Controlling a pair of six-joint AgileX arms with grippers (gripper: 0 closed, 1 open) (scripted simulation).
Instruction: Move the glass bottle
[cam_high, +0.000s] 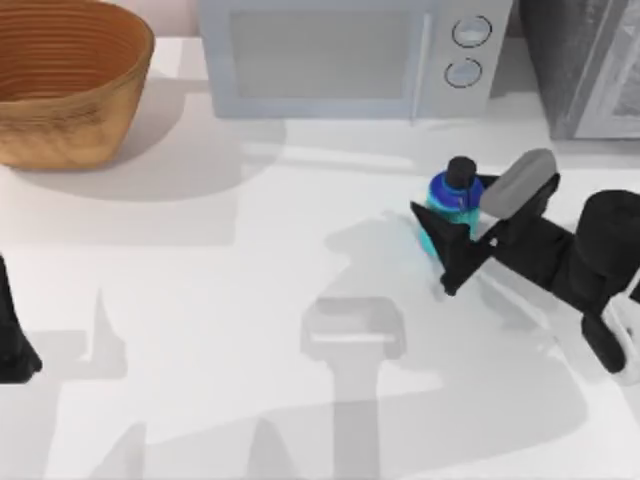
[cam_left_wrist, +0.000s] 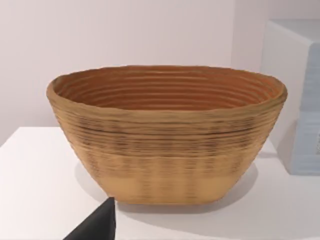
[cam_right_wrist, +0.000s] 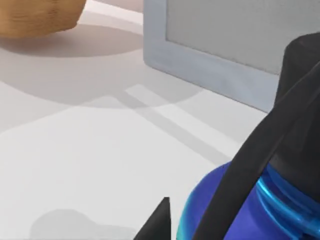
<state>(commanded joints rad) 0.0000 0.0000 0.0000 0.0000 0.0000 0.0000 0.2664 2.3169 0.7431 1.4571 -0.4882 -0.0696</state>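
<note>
Right gripper (cam_high: 447, 240) at glass bottle (cam_high: 455, 195), jaws around its body, look closed on it. Bottle at 2 o'clock on surface (cam_high: 220, 330), just in front of microwave (cam_high: 350, 55). Step: grab. Next: lift straight up, hold tight. Left gripper (cam_high: 15, 345) parked at 9 o'clock, jaws: cannot tell.

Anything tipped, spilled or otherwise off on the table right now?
Nothing stands out. The glass bottle stands upright with its cap on, in front of the microwave, with the right tool around it. The basket sits upright at the far left. No spill on the table. The left tool is parked at the left edge.
</note>
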